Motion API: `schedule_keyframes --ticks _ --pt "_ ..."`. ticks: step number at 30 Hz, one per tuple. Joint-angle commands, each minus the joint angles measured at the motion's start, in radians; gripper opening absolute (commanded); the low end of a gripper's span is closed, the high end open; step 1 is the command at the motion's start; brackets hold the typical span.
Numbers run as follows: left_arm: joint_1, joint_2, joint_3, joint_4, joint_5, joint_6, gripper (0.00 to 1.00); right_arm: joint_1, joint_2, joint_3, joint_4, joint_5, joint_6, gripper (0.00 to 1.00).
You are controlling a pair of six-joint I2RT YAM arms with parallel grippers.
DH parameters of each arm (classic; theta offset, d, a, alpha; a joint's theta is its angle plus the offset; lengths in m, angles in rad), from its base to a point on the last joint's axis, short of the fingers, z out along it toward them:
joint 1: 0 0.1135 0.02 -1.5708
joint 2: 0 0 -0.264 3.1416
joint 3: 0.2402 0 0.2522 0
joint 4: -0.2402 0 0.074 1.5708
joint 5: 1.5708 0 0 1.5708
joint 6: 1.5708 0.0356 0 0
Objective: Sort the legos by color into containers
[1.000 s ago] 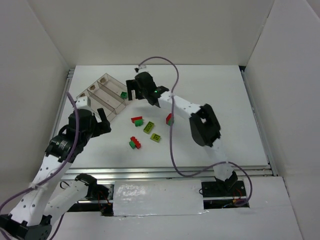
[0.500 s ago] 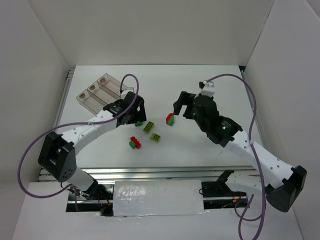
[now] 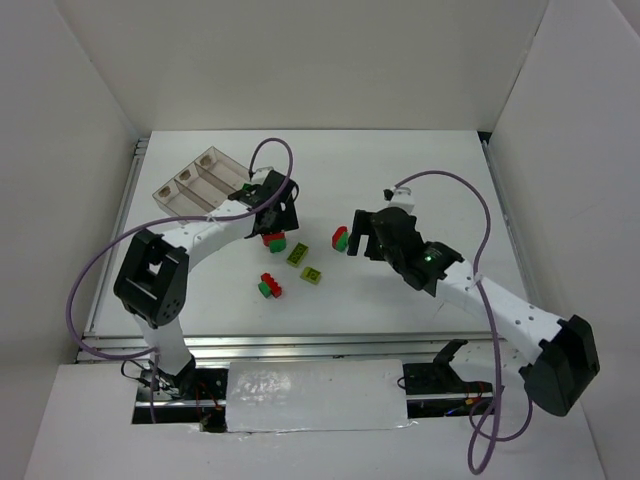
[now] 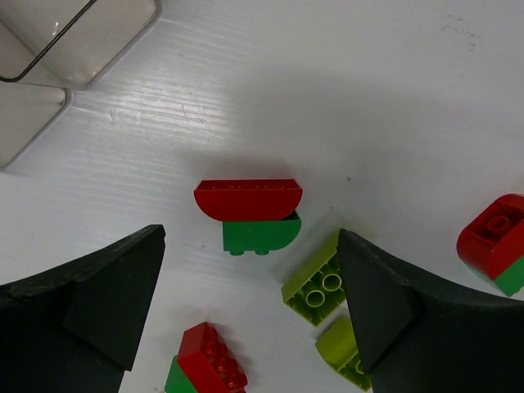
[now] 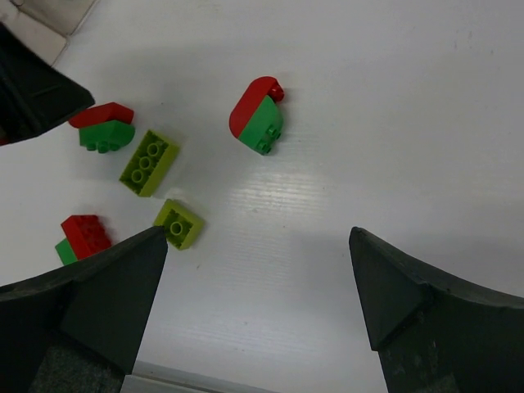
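Observation:
Several legos lie loose on the white table. A red brick on a green one [image 4: 248,199] [image 3: 272,240] sits just ahead of my open left gripper [image 4: 251,239] [image 3: 272,212], which hovers over it and holds nothing. Two yellow-green bricks [image 4: 315,282] [image 3: 298,254] [image 3: 312,275] and another red and green pair [image 3: 269,286] [image 4: 205,364] lie nearby. My right gripper [image 5: 256,237] [image 3: 356,232] is open and empty, a short way from a third red and green pair [image 5: 258,119] [image 3: 341,238]. The clear tray of containers [image 3: 200,185] [image 4: 74,41] stands at the back left.
White walls close in the table on the left, back and right. A metal rail [image 3: 400,343] runs along the near edge. The two grippers face each other across the cluster of bricks, and a left finger [image 5: 33,82] shows in the right wrist view.
Both arms have changed pose. The left gripper has moved a long way across and down to above the red and green pair. The right gripper has come closer to the pair in the middle. No brick has moved.

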Motion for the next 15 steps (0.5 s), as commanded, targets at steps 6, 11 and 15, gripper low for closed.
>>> schedule_keyframes --ticks 6,11,15 --pt "-0.003 -0.105 -0.029 0.073 0.019 0.068 0.99 -0.075 0.340 0.144 0.060 -0.047 0.078 1.00" --pt "0.032 -0.019 0.034 0.028 -0.001 0.143 0.99 -0.073 0.458 0.214 0.069 -0.101 0.118 1.00" --pt "0.073 0.026 0.036 0.056 0.073 0.232 0.99 -0.069 0.437 0.163 0.109 -0.130 0.116 1.00"
